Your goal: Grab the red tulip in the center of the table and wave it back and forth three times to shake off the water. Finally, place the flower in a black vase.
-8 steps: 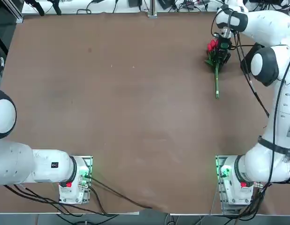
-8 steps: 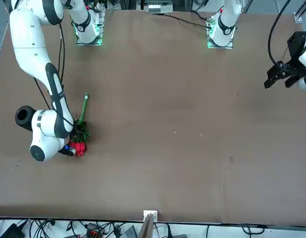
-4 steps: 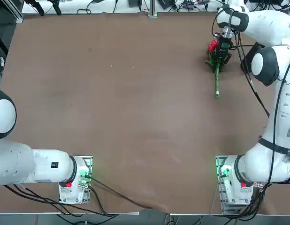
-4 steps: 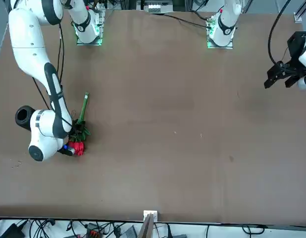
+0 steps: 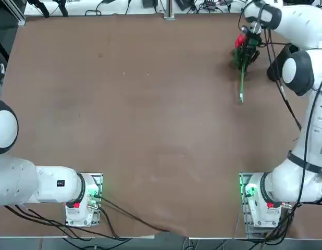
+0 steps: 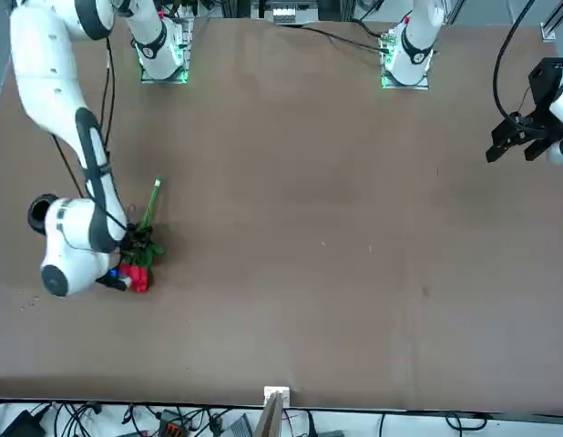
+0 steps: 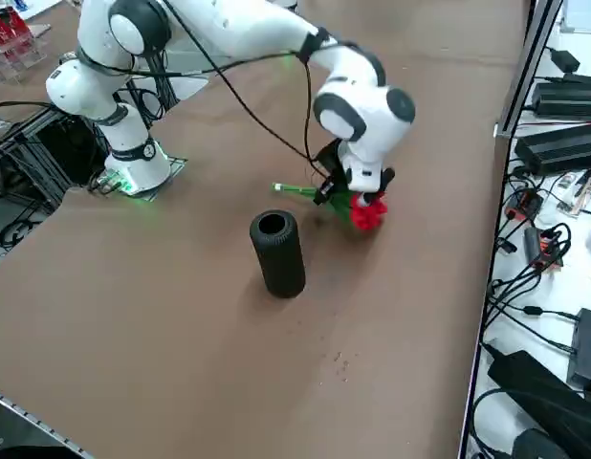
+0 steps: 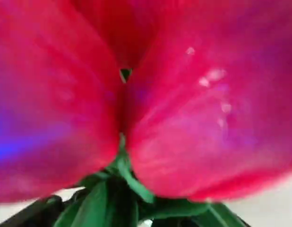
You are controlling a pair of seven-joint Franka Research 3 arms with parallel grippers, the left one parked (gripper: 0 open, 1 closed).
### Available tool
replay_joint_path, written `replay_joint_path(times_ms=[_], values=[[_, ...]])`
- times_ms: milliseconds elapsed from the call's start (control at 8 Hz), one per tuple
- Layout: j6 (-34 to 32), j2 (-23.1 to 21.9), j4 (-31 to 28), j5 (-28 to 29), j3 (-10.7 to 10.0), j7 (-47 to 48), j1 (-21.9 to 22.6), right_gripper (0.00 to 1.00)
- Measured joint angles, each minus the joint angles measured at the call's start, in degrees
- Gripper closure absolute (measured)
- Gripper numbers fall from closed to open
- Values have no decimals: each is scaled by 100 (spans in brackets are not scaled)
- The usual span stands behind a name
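Brown and matte, the bench (image 5: 140, 120) carries little, with cables and gear lying off its far edge. Far out on the robot's right side, the right hand (image 5: 248, 48) points down and is pinched on the red tulip (image 5: 240, 57) among the leaves just below the red heads. Its thin green stem (image 6: 150, 200) slants back toward the robot's base. From the wrist camera, red petals (image 8: 184, 109) fill almost everything, with green leaves beneath. Upright near the flower, at the robot's outer right, stands the black vase (image 7: 277, 252), its mouth open upward.
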Motion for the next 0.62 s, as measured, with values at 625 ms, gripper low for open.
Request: replay_joint_path(times_ms=[625], values=[[289, -2081, 71, -299, -211, 61, -101, 74]])
